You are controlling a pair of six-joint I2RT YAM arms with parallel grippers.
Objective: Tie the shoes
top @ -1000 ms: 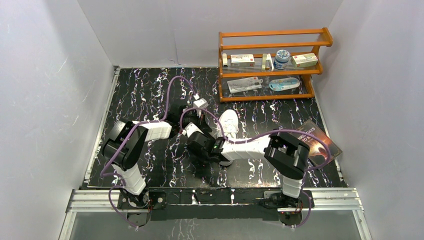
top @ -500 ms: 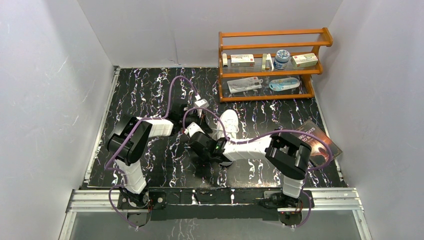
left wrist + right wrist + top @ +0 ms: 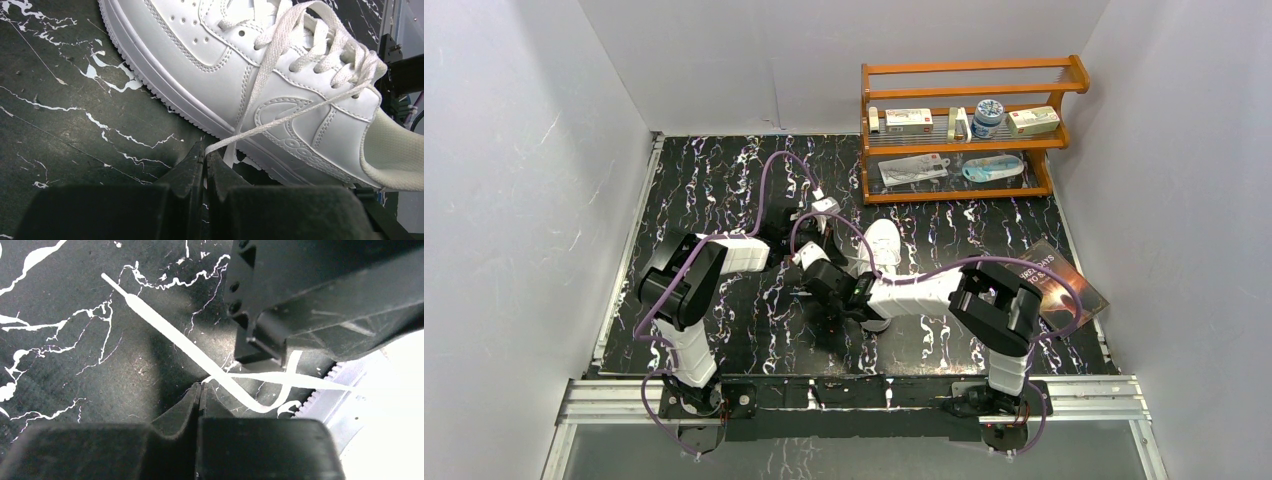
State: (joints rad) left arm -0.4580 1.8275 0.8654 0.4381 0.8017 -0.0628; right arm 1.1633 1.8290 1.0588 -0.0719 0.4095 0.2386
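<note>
The shoe (image 3: 882, 245) lies mid-worktop (image 3: 724, 190). In the top view its long axis runs roughly up and down the frame, and the right arm crosses over its lower end. Both pincers work at its left flank, the left one higher in the frame and the right one lower.

In the left wrist view the left pincer (image 3: 206, 156) is clenched on the lace (image 3: 280, 117). The sneaker fills the upper right, and the gripped strand climbs right from the tips to the top eyelets, drawn fairly straight.

In the right wrist view the right pincer (image 3: 200, 390) has its jaws drawn together. A second strand appears to start at the tips and runs right toward the sole at the frame's right edge, so it looks pinched, though the contact itself is hard to confirm. A free tail with its aglet lies slack on the worktop, slanting to the upper left.

Both held strands lead rightward to the shoe. I judge that the next move depends on drawing them leftward, away from it, and crossing one over the other.
</note>
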